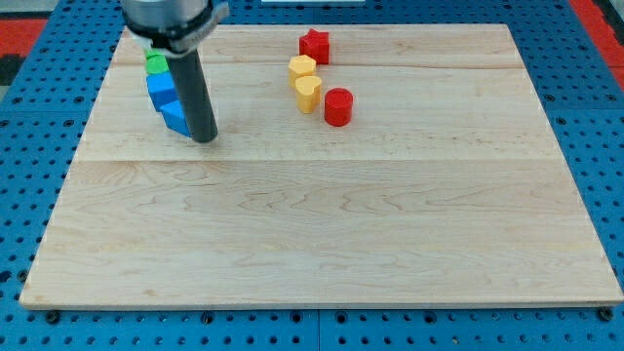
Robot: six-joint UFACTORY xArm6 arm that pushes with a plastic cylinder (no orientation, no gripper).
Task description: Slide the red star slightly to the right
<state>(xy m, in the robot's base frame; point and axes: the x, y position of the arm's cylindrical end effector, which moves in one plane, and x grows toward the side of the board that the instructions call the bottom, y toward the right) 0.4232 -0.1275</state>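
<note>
One dark rod is all the end effector amounts to, with nothing on it that opens, closes or holds; my tip point(205, 138) rests on the desk point(322, 224) at the lower right corner of the lower blue block point(175, 115), touching it or just beside it, I cannot tell which. The rod's shaft hides the right part of that block, so its shape cannot be made out. Directly above that block sits a second blue block point(159, 87), the two touching, and above that a green block point(154, 64), partly covered by the arm's housing. Well to the right of the lower blue block stands a separate group. The red star point(314, 44) lies nearest the view's top, touching the yellow block point(302, 67) just below and left of it. A second yellow block point(308, 93) touches the first from below, and a red cylinder point(338, 105) stands just beside it on the right.
</note>
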